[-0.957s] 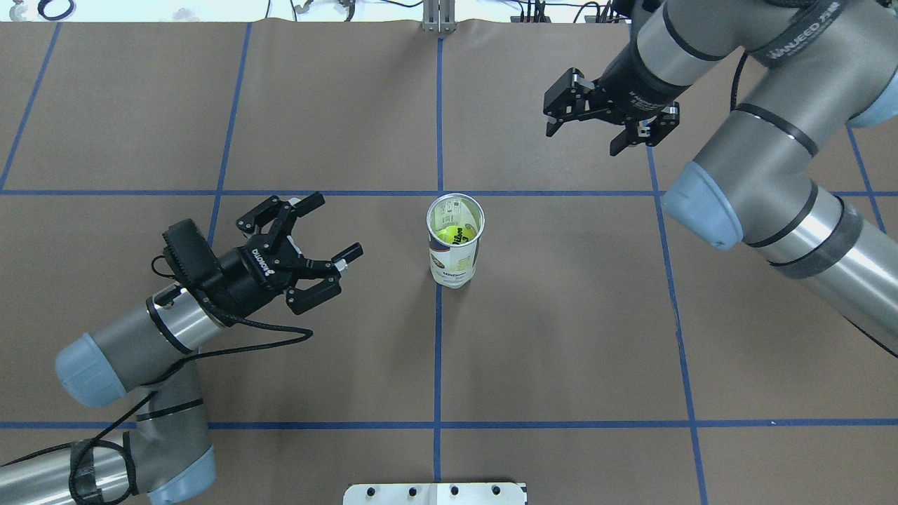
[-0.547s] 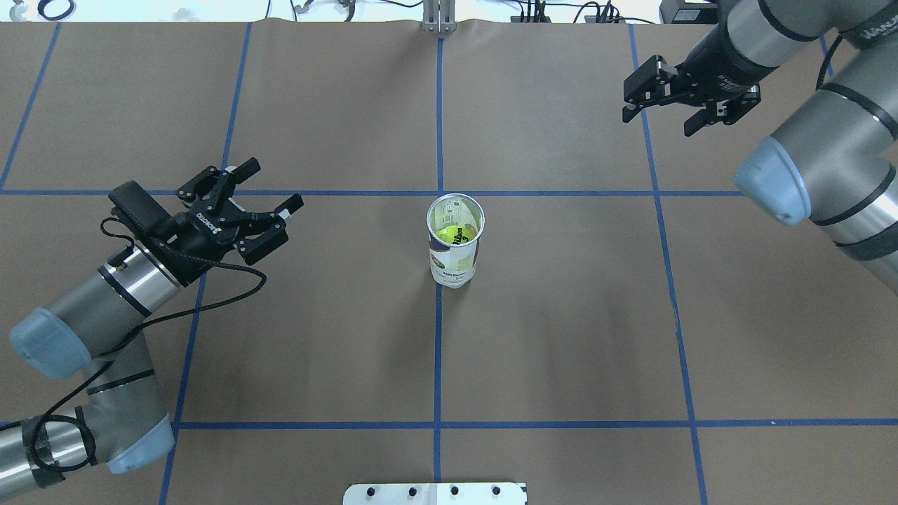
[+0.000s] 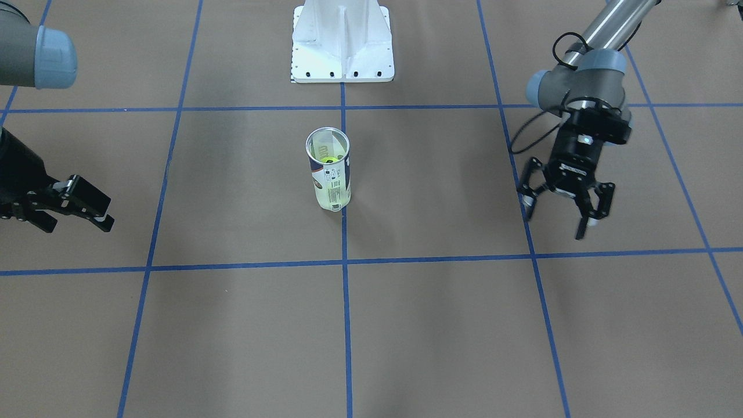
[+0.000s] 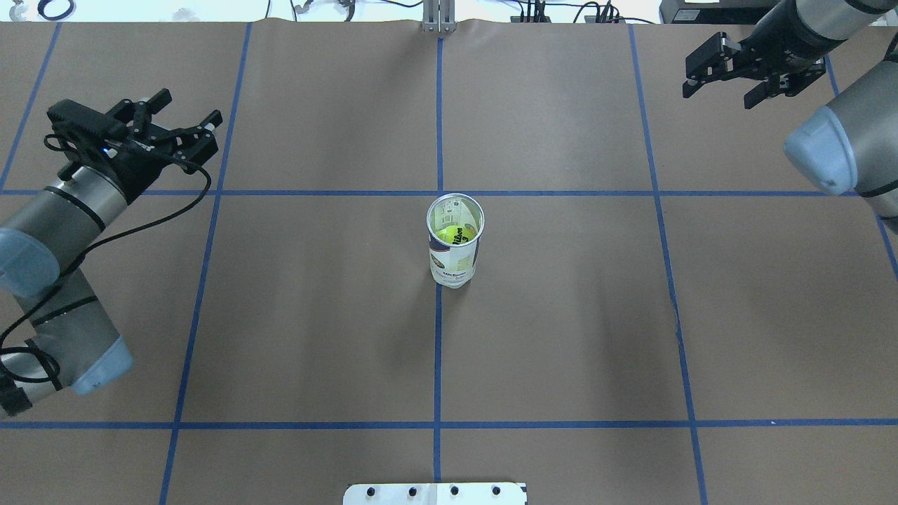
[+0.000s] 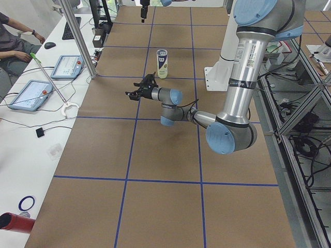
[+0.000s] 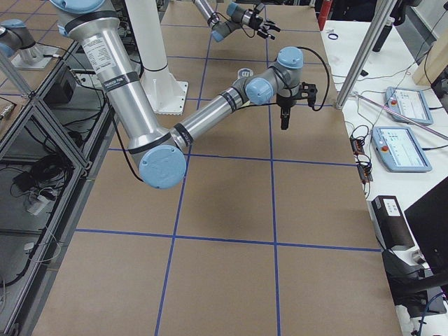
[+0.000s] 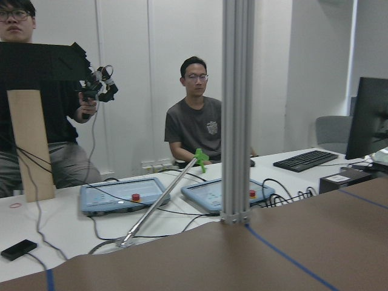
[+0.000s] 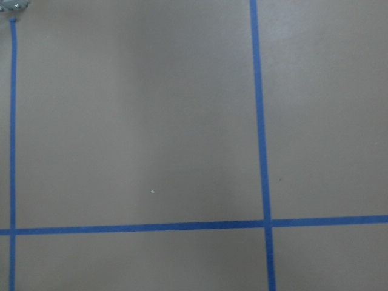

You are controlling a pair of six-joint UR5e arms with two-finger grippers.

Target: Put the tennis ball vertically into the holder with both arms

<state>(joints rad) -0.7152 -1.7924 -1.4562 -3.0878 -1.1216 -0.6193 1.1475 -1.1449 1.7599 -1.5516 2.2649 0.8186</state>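
This is a robotics lab. Two grey robot arms (image 5: 243, 62) rise from a white pedestal (image 3: 342, 40) on a large table (image 4: 561, 315) covered in brown paper and marked into squares with blue tape (image 4: 439, 105). Beyond the left gripper (image 4: 193, 104), past an aluminium post (image 7: 236, 109), a white bench (image 7: 60, 227) holds two control tablets (image 7: 118, 195), a keyboard (image 7: 306, 160) and a monitor (image 7: 371, 121). A seated person (image 7: 195, 130) and a standing person (image 7: 66, 121), who holds a small device, are at that bench.
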